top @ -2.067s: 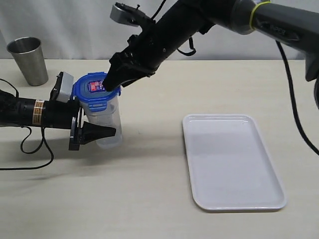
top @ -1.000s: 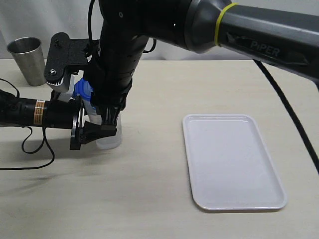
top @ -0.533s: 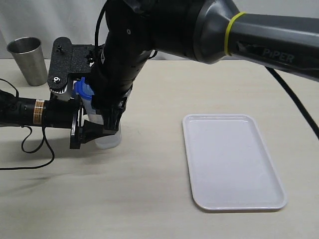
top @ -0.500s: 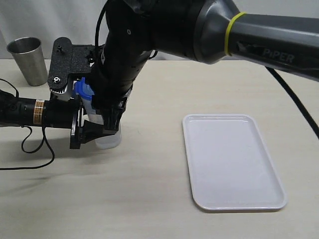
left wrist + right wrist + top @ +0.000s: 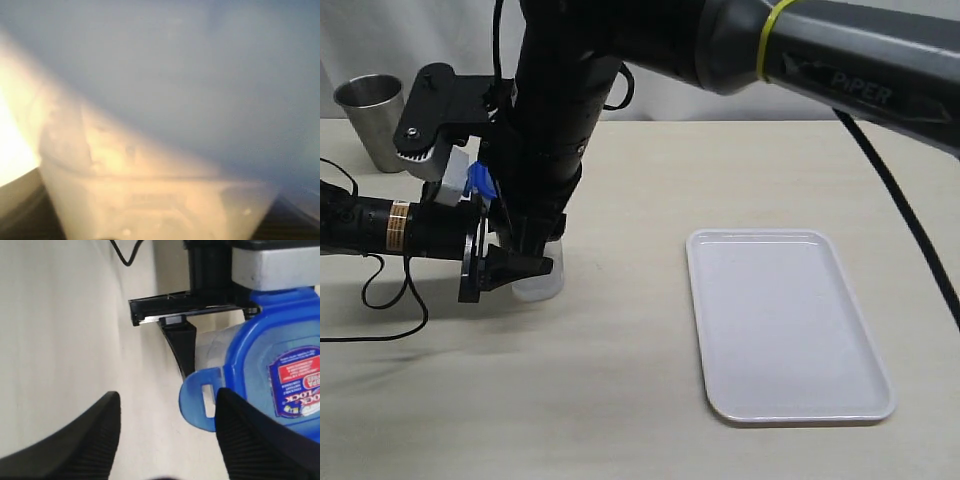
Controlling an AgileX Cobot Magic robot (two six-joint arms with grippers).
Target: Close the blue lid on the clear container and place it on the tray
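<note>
I see the lid sitting on the container, which my left gripper clamps well apart from the tray, while my right gripper hangs spread and empty over a seemingly unsnapped flap, so latching and moving are left.

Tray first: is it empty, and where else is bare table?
The tray holds nothing. Bare table lies between tray and the clear container. Crowded at left: left pincer and right pincer at the container, steel cup behind.
</note>
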